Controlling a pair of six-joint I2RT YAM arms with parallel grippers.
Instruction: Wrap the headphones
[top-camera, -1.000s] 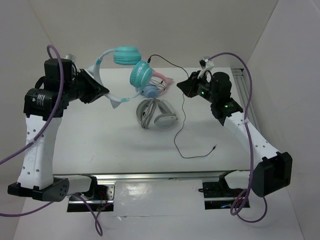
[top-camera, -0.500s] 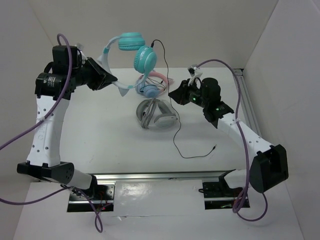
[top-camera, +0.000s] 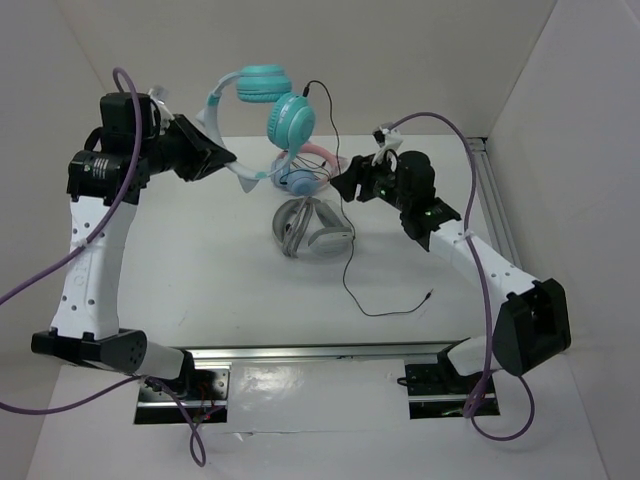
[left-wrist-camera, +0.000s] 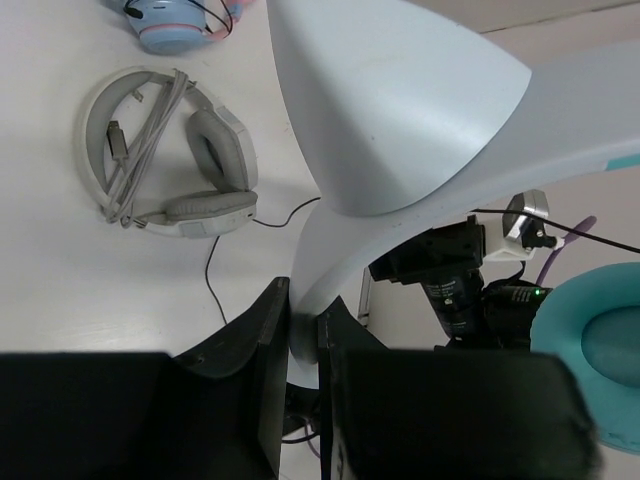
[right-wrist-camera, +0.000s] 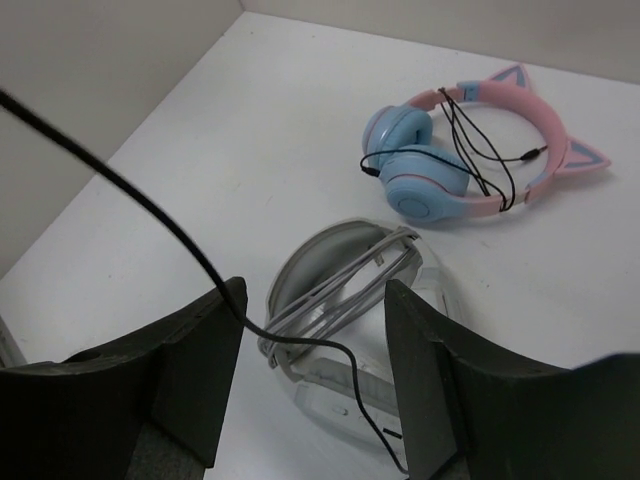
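The headphones (top-camera: 290, 118) hang in the air above the far side of the table (top-camera: 200, 280), held up by the left gripper (top-camera: 228, 158), whose black fingers (left-wrist-camera: 250, 350) are closed tight on the headband (left-wrist-camera: 400, 230). That band is smooth, pale bluish-white opaque plastic, curved, with a pointed cat ear rising from it, and it carries two round teal ear cups (top-camera: 262, 83) with soft-looking pads. A thin black cable (top-camera: 350, 270) drops from one cup, runs down past the right gripper (top-camera: 345, 183) and ends in a loose curl with a small plug lying on the white, matte tabletop. In the right wrist view the right gripper's jaws stand well apart with the cable passing slack between them, close to one finger (right-wrist-camera: 200, 370); it grips nothing. Below the raised set lie two more: a pink pair (right-wrist-camera: 470, 150) with a pink cat-ear band, glossy blue cups and a black cord wound around it, and, just beside it, a grey pair (right-wrist-camera: 340, 290) with a white band, oval padded cups and a pale cord wrapped around. In all: three sets of headphones, two grippers, one trailing cable.
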